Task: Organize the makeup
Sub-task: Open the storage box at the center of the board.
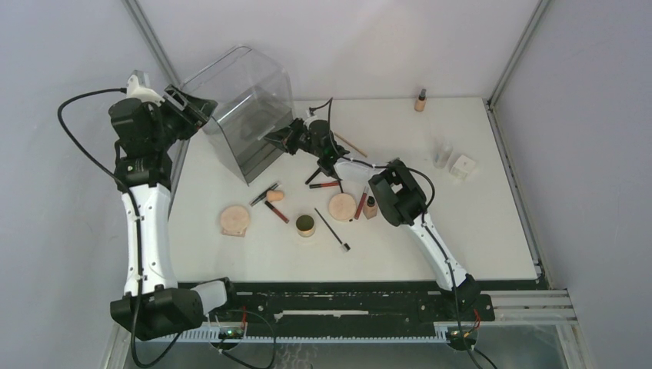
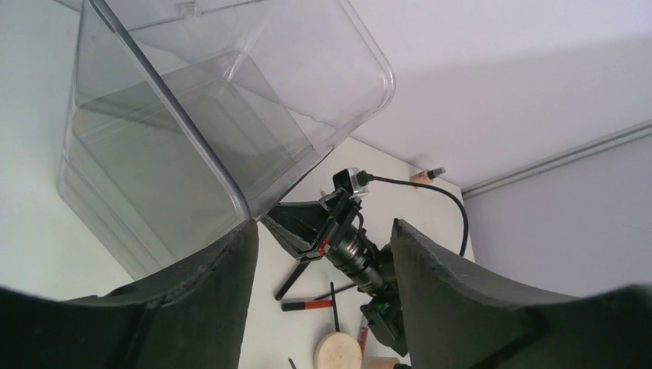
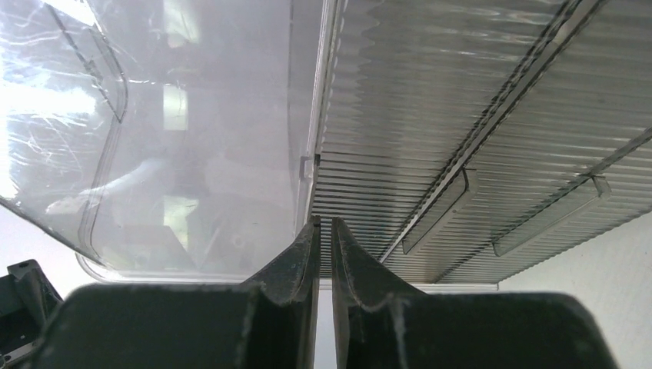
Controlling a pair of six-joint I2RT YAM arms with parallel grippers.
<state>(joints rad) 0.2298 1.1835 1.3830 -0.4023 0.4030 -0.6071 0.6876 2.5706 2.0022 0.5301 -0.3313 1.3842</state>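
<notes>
Top external view: white table [image 1: 477,231], big clear box [image 1: 246,108] tipped at back left, nothing seen inside it. Left gripper [image 2: 323,227] is up at the box's upper left corner, jaws spread wide, nothing between them; the box's clear edge meets the tip of one finger [image 2: 231,261]. Right gripper [image 3: 324,223] is at the box's front lower edge, jaws pinched almost together on a thin clear edge of the box. All makeup lies out on the table. Two round tan compacts [image 1: 234,219] [image 1: 343,206] sit mid-table, with a dark round pot [image 1: 306,224] between them. White cube box [image 1: 463,165] is at far right, touching a small clear bottle [image 1: 442,154]. Beige bottle [image 1: 420,100] stands alone at the back edge. Another small bottle [image 1: 370,207] is just beside the right compact. Peach sponge [image 1: 275,196] lies near a red lip tube [image 1: 277,211]. Thin black brush [image 1: 332,229] lies diagonally by the pot. Labels are too small to read.
</notes>
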